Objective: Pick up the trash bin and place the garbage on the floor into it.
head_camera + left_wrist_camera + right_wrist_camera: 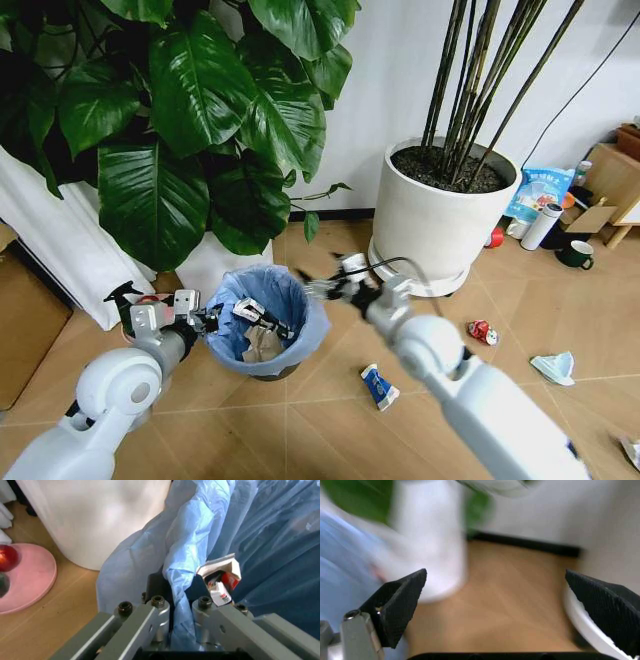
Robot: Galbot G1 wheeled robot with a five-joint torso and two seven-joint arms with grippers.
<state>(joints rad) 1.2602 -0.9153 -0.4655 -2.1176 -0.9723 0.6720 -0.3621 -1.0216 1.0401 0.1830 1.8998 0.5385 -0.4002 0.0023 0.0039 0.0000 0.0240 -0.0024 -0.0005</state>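
Observation:
The trash bin (266, 322), small and dark with a crinkly light blue bag, sits before the leafy plant. My left gripper (209, 320) is shut on its near-left rim; in the left wrist view the gripper (181, 612) pinches the dark rim (156, 585) and the bag between its fingers (154, 619). A wrapper (222, 579) and crumpled paper (262, 345) lie inside. My right gripper (318, 287) hovers open just beyond the bin's right rim, with nothing between its fingers (400, 603). Garbage on the floor: a blue-white wrapper (379, 386), a red can (483, 332), a pale blue scrap (553, 367).
A large white pot (440, 215) with bamboo stems stands right of the bin, and the leafy plant's white pot (225, 262) behind it. A white thermos (543, 226) and green mug (577, 255) sit far right. A pink disc (25, 577) lies left of the bin.

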